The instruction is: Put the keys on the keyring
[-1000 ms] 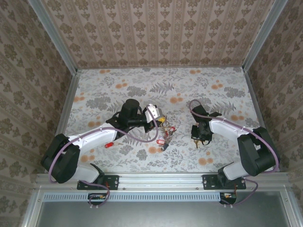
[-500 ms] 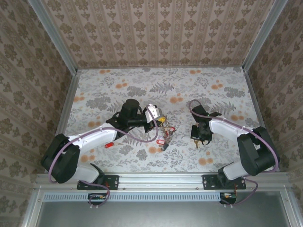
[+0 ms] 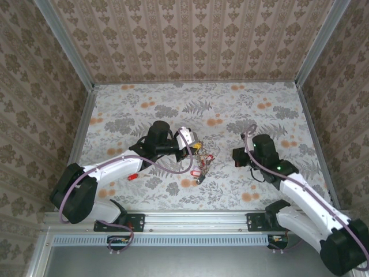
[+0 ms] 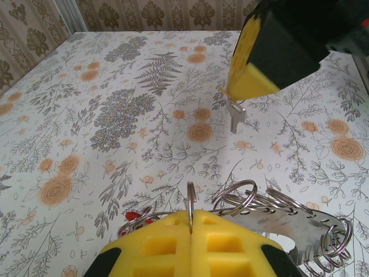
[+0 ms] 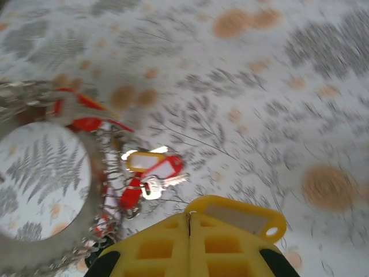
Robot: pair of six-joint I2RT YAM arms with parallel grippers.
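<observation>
Floral tabletop (image 3: 173, 104): right gripper (image 5: 189, 220) now aloft with key (image 4: 236, 117)

a lab robot test booth: aluminium frame (image 3: 196, 221) along the bottom edge, wallpapered panels (image 3: 196, 40) across the top, floral tabletop (image 3: 173, 98) at centre.

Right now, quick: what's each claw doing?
Left claw: closed, pinching a wire loop on the keyring.
Right claw: closed on a yellow-tagged key.
</observation>
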